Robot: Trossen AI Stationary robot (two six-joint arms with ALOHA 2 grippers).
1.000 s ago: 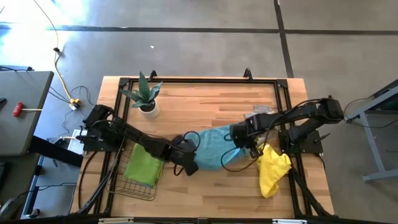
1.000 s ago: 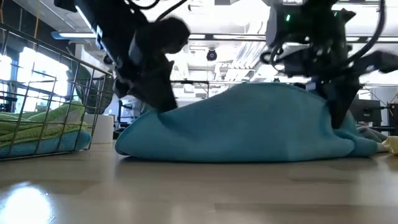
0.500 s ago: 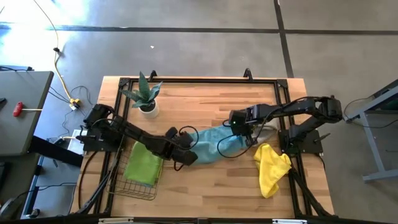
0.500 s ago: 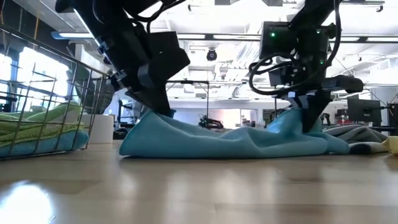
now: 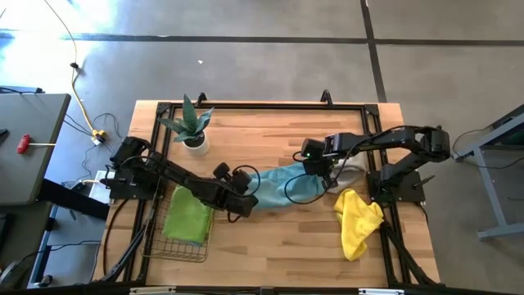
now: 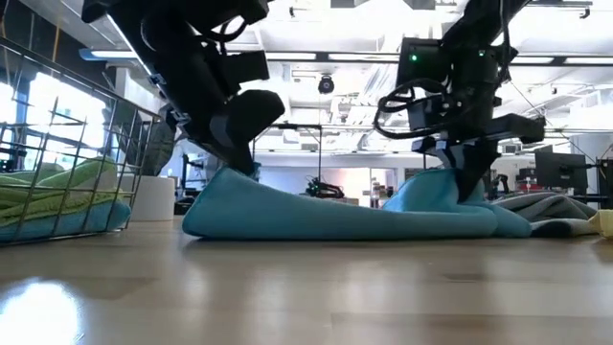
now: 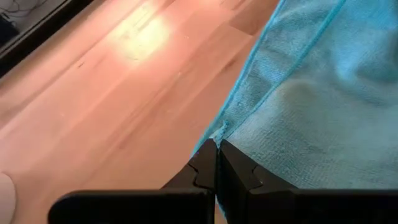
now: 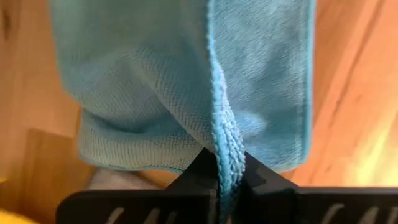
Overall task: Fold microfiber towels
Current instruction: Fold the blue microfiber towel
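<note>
A teal blue microfiber towel (image 5: pixel 282 187) lies stretched across the middle of the table between my two grippers. My left gripper (image 5: pixel 247 197) is shut on the towel's left end, which the low view shows raised a little (image 6: pixel 222 182). My right gripper (image 5: pixel 324 177) is shut on the towel's right end, which stands up in a small peak (image 6: pixel 436 187). The towel's middle (image 6: pixel 354 218) rests flat on the wood. My left gripper pinches a hemmed corner (image 7: pixel 219 132) at the towel's left end between its two fingers. The fingers slant down from the table's left side. That end is lifted slightly and the cloth runs down from it onto the table. My right gripper pinches a thick hemmed edge (image 8: pixel 224 146) at the towel's right end between its two fingers, with more than one layer bunched there. The fingers come from above, pointing down. The cloth hangs below them and spreads onto the table.
A yellow towel (image 5: pixel 358 223) lies crumpled at the near right, with a pale grey one (image 5: pixel 354 166) just beyond it. A wire basket (image 5: pixel 182 238) at the near left holds a lime green towel (image 5: pixel 187 217). A potted plant (image 5: pixel 191 127) stands at the far left.
Both grippers have moved toward the table's far edge, dragging the teal towel with them. The left gripper has tipped and turned about. The towel, earlier tented up high between the grippers, has sunk and now lies flat in its middle.
</note>
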